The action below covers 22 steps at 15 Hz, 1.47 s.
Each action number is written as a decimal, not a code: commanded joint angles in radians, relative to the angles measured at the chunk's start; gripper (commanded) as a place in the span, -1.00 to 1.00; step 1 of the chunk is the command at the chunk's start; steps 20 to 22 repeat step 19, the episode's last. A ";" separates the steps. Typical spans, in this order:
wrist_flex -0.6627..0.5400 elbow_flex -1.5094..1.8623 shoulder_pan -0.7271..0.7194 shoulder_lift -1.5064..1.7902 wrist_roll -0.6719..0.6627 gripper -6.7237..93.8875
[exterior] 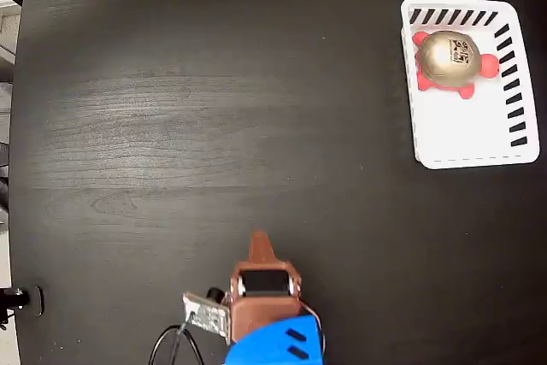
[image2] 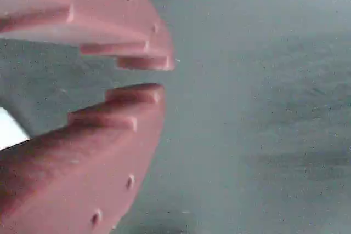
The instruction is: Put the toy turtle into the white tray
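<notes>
While the toy turtle [exterior: 450, 61] sits in the white tray [exterior: 468, 144], only the wrist view shows the gripper [image2: 143, 76] seemingly narrow, empty.

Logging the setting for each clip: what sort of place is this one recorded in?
Probably an indoor tabletop robot workspace. A dark wood-grain table fills the fixed view, bearing only the white tray with the toy turtle inside; the gripper sits at the near edge, cables trailing.

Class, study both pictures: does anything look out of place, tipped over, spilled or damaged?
Nothing stands out. The small gold-shelled toy turtle with red feet sits upright inside the white slotted plastic tray, near its top end. The reddish-brown gripper is far from it, holding nothing, over the dark wooden table.
</notes>
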 commanded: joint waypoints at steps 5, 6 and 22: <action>0.103 0.071 0.037 0.149 0.023 -0.87; 0.103 0.071 0.035 0.149 0.015 -0.87; 0.103 0.071 0.029 0.149 0.003 -0.87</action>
